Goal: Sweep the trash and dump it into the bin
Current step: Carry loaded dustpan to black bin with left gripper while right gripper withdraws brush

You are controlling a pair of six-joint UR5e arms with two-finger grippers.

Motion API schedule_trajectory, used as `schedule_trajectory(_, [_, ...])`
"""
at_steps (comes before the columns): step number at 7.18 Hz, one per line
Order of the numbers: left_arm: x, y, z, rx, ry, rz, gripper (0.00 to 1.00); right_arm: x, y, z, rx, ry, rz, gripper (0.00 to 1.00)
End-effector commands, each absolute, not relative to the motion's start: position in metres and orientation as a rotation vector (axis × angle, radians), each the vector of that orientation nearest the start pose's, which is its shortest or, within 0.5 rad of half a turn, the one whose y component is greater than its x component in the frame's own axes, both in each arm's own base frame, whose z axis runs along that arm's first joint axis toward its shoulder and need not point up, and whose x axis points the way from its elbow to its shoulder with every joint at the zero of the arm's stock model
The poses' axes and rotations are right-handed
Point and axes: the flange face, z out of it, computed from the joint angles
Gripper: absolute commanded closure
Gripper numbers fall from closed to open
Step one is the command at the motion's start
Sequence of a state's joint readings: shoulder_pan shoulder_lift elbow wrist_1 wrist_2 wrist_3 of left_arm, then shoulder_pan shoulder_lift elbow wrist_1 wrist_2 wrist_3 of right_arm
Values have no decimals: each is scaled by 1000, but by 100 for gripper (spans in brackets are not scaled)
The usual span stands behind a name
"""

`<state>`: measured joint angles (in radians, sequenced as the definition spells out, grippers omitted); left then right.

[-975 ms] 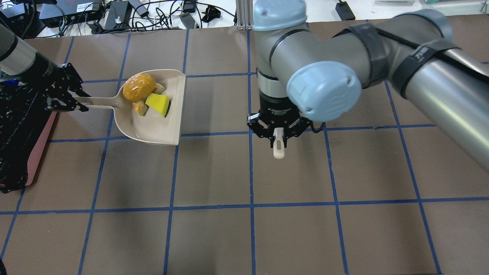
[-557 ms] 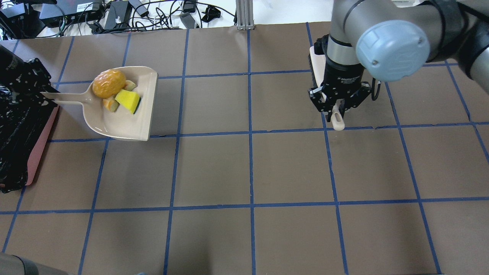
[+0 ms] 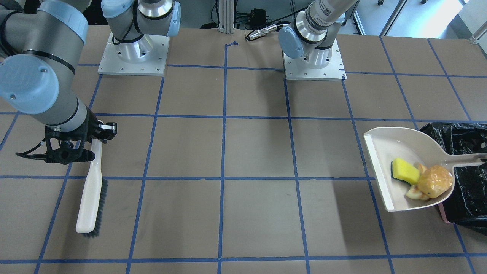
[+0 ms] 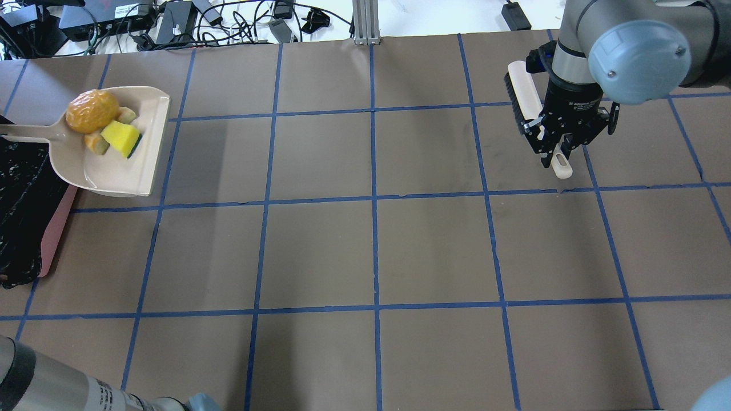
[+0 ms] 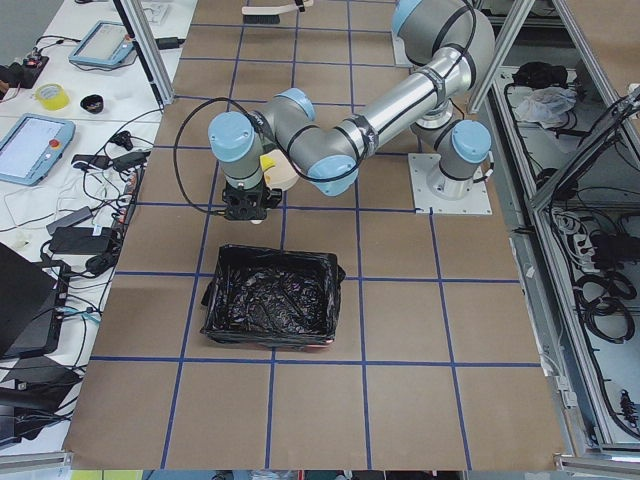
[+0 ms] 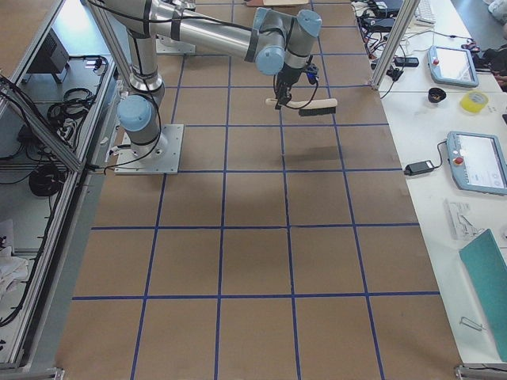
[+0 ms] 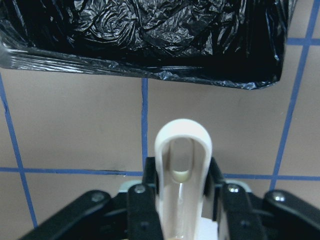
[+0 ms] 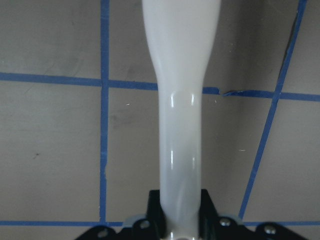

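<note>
While the left end effector (image 7: 182, 210) sits out of frame in the overhead shot, the wrist cam shows it clamped tight on the looped end of the beige dustpan (image 4: 131, 171) handle, both fingers (image 7: 145, 210) pressed against the plastic. All three bits of trash are in the pan, bunched at the handle end: the shiny golden-brown roll (image 4: 92, 111), the yellow wedge (image 4: 121, 137) touching it on the open-mouth side, and the pale croissant piece (image 4: 96, 144) tucked partly under those two (mostly hidden, so I can't say much about how it lies).

From the front camera the pan (image 3: 384, 144) has its handle reaching across the bin (image 3: 464, 190), and the pan's back corner overlaps the bin's pink rim. The roll (image 3: 435, 180), wedge (image 3: 405, 171) and croissant piece (image 3: 414, 193) are inside the pan, none in the black bag. The pan casts a shadow on the brown surface (image 4: 371, 257) beside it, so it's probably lifted a bit, though I can't be sure from these angles.

Over on the other side, well apart from all that, the right end effector (image 4: 557, 149) is closed on the white handle of the brush (image 4: 522, 85). Its dark bristles run along one edge. The right side camera shows the brush (image 6: 305, 103) held flat with its shadow below it.
</note>
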<state>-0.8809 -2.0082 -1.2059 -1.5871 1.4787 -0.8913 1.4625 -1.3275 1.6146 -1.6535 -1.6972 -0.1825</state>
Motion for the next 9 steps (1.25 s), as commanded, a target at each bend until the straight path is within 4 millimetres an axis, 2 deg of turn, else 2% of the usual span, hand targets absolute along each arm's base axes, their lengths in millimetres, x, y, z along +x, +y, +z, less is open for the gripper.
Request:
schedule_trajectory(1, [372, -606, 419, -2247, 2309, 134, 100, -7, -580, 326, -128, 3192, 358, 100])
schedule_trajectory(2, [406, -606, 421, -2202, 2322, 89, 100, -22, -589, 317, -158, 3214, 325, 100])
schedule_trajectory(3, [428, -607, 419, -2147, 2321, 69, 100, -26, -593, 311, -179, 3228, 319, 100])
schedule_trajectory(5, [478, -592, 417, -2169, 2310, 42, 100, -25, -591, 305, -170, 3222, 336, 100])
schedule_trajectory(6, [493, -590, 421, -2159, 2309, 9, 100, -25, -590, 300, -159, 3222, 346, 100])
schedule_trajectory(7, [518, -580, 426, -2168, 2292, -22, 100, -30, -591, 293, -119, 3221, 365, 100])
schedule_trajectory(8, [545, -566, 426, -2150, 2301, -49, 100, -49, -593, 277, -5, 3212, 405, 100])
schedule_trajectory(9, [561, -559, 425, -2142, 2295, -63, 100, -55, -594, 266, 13, 3202, 436, 100])
